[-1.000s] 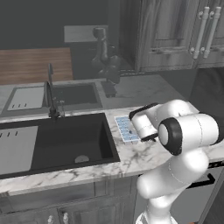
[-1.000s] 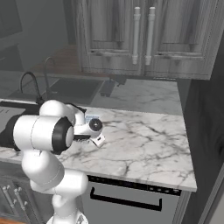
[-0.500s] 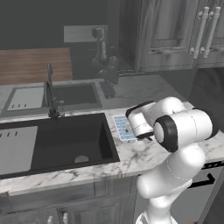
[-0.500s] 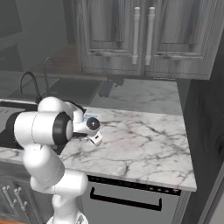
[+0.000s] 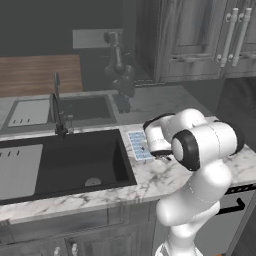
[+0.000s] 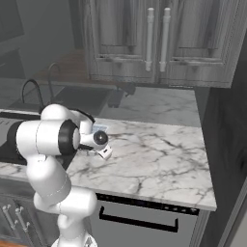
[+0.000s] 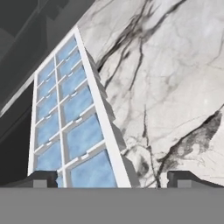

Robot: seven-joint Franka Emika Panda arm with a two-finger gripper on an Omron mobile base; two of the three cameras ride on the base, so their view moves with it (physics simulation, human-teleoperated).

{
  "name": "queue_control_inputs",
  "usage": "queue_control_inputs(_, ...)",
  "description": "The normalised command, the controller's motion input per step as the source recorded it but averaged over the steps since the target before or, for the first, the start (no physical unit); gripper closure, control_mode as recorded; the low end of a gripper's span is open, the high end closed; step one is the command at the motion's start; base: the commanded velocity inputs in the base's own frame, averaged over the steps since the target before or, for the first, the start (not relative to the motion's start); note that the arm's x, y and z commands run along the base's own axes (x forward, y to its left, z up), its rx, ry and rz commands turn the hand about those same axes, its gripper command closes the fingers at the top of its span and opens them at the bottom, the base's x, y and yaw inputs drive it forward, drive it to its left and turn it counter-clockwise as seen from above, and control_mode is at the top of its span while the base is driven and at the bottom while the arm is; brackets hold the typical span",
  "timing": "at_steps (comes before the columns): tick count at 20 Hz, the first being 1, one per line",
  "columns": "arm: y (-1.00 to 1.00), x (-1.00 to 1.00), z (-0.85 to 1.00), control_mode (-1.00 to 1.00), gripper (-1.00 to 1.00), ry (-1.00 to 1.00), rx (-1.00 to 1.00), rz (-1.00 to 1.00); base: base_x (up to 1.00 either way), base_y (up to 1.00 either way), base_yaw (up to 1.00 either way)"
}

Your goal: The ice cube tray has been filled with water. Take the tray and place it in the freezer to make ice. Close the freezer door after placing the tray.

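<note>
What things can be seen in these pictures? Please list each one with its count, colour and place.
ice cube tray: one, white, on the counter beside the sink
water: pale blue, filling the tray cells
counter: one, white marble with grey veins
sink: one, black, left of the tray
faucet: one, dark, behind the sink
cabinets: grey, above the counter
gripper: one, dark fingertips, open, low over the tray's near end

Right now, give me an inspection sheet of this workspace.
Surface: marble counter, bare to the right of the arm.
Job's things: ice cube tray flat on the counter beside the sink; water in its cells.
Clutter: nothing seen.
Grippers: claw open, low over the tray's near end, one tip over the tray, the other over bare counter.
Cables: nothing seen.
Surroundings: faucet, grey upper cabinets.
</note>
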Motion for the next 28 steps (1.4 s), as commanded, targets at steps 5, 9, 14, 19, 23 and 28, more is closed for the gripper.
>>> queue_control_inputs(5, 0.12, 0.00, -0.26, -1.00, -1.00, -0.02, 0.00, 0.08, 0.00, 0.00, 0.00)
queue_control_inputs(9, 0.12, 0.02, -0.16, -1.00, -1.00, 0.00, 0.00, 0.14, 0.00, 0.00, 0.00)
queue_control_inputs(14, 0.17, 0.14, -0.18, -1.00, -1.00, 0.07, 0.00, 0.20, 0.00, 0.00, 0.00)
queue_control_inputs(19, 0.25, 0.26, -0.23, -1.00, -1.00, 0.13, 0.00, 0.25, 0.00, 0.00, 0.00)
queue_control_inputs(23, 0.38, 0.22, -0.31, -1.00, -1.00, 0.11, 0.00, 0.23, 0.00, 0.00, 0.00)
queue_control_inputs(28, 0.53, 0.14, -0.34, -1.00, -1.00, 0.07, -0.01, 0.19, 0.00, 0.00, 0.00)
